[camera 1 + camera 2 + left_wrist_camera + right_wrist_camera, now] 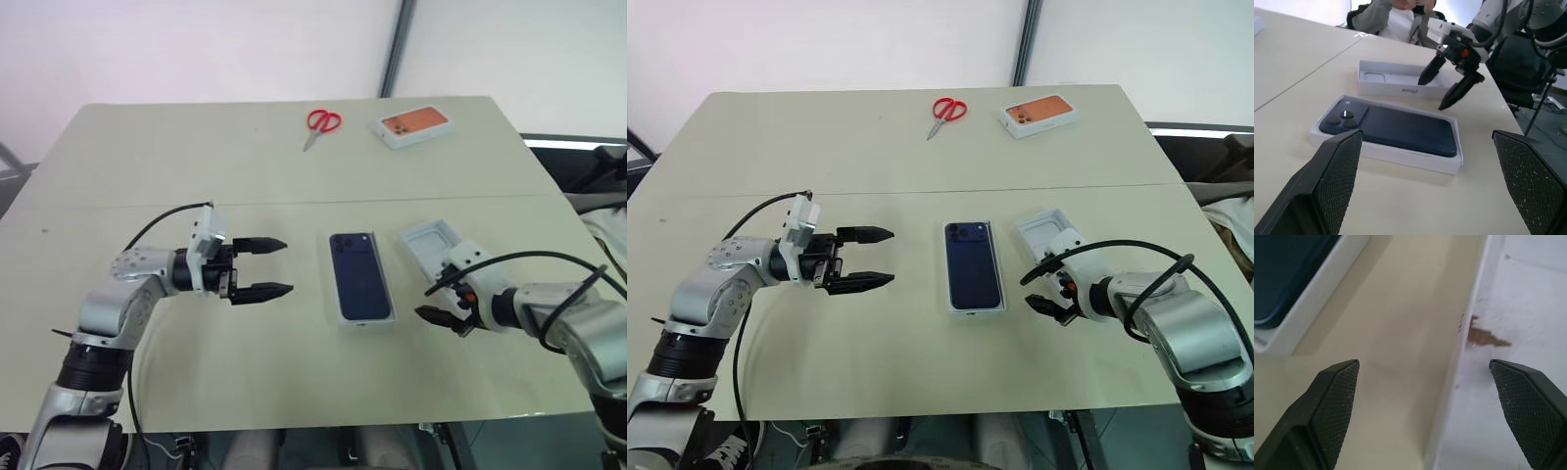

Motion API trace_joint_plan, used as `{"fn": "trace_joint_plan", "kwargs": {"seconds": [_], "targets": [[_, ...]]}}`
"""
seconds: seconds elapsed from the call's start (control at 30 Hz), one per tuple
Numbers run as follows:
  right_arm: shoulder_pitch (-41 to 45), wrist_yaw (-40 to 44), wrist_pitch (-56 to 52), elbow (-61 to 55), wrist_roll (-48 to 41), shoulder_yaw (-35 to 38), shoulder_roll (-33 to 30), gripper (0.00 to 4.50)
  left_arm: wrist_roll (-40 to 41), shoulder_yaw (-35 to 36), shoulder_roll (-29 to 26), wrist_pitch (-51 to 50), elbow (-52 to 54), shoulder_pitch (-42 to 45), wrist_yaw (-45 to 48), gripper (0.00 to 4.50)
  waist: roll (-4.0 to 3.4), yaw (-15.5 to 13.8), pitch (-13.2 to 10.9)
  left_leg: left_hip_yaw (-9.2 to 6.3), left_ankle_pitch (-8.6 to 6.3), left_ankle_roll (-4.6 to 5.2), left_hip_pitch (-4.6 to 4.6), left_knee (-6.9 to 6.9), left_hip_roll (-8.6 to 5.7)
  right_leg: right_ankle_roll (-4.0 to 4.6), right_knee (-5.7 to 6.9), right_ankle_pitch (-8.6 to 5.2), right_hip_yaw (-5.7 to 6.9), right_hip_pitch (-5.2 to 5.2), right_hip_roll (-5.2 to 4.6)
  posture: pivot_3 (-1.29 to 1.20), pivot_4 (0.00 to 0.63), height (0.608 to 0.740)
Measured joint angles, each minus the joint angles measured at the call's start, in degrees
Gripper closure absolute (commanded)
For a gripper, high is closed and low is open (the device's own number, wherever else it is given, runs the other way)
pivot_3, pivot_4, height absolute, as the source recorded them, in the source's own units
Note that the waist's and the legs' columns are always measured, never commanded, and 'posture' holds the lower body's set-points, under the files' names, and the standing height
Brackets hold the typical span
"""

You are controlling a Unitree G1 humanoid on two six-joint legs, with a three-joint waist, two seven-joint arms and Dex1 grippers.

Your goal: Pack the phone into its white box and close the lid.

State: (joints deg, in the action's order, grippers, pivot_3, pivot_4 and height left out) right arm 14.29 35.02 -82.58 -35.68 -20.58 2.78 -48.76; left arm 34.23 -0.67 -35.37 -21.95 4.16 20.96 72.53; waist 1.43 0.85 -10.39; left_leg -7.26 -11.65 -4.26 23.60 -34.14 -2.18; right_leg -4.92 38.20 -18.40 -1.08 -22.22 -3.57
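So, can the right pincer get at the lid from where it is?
Probably yes: the right pincer hangs open just beside the lid, which lies open side up on the table, with nothing between them.

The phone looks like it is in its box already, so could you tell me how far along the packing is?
Done: the phone lies in the white box on the table. In hand: nothing; the left gripper and the right gripper are both open and empty, one on each side of the box. Left: the lid lies open-side up beside the box, by the right gripper, and has yet to be picked up and put on.
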Motion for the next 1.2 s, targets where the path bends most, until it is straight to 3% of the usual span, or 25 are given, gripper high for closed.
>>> {"fn": "trace_joint_plan", "kwargs": {"seconds": [0.17, 0.73, 0.8, 1.03, 1.2], "targets": [[6.1, -9.8, -9.0, 1.3, 2.7, 2.8, 6.5, 0.05, 0.7, 0.4, 1.6, 1.8, 0.3, -2.7, 0.9, 0.05, -0.06, -0.1, 0.0, 0.01, 0.0, 0.0, -0.02, -0.02, 0.03, 0.01, 0.09, 0.01, 0.01, -0.02, 0.05, 0.0, 0.15, 0.74], [5.9, -20.1, -9.5, 0.6, -4.6, 1.7, 8.3, 0.05, 0.8, 1.1, 2.9, 3.6, 1.0, -4.9, 0.1, 0.05, -0.13, 0.1, -0.1, 0.05, -0.01, 0.05, -0.05, -0.07, 0.01, 0.0, 0.18, 0.01, 0.01, 0.03, 0.11, 0.0, 0.15, 0.74], [5.9, -21.1, -9.5, 1.0, -5.0, 1.7, 8.4, 0.82, 0.7, 1.1, 3.0, 3.6, 1.2, -5.1, -0.3, 0.0, -0.13, 0.1, -0.1, 0.06, -0.01, 0.05, -0.05, -0.07, 0.01, 0.0, 0.18, 0.01, 0.01, 0.02, 0.11, 0.0, 0.15, 0.74], [5.4, -23.5, -9.5, 0.9, -5.6, 0.3, 9.6, 4.35, 0.6, 1.1, 3.0, 3.6, 1.7, -5.5, -1.4, 0.0, -0.13, 0.1, -0.1, 0.07, -0.01, 0.05, -0.08, -0.1, 0.01, 0.0, 0.22, 0.01, 0.01, 0.07, 0.14, 0.0, 0.15, 0.74], [4.8, -25.5, -9.5, 0.5, -5.7, 1.0, 11.3, 4.44, 0.5, 1.1, 2.9, 3.5, 1.7, -5.6, -1.7, 0.0, -0.12, 0.0, -0.1, 0.1, 0.0, 0.06, -0.19, -0.18, 0.01, 0.0, 0.21, 0.01, 0.02, 0.24, 0.15, 0.0, 0.15, 0.74]]}}
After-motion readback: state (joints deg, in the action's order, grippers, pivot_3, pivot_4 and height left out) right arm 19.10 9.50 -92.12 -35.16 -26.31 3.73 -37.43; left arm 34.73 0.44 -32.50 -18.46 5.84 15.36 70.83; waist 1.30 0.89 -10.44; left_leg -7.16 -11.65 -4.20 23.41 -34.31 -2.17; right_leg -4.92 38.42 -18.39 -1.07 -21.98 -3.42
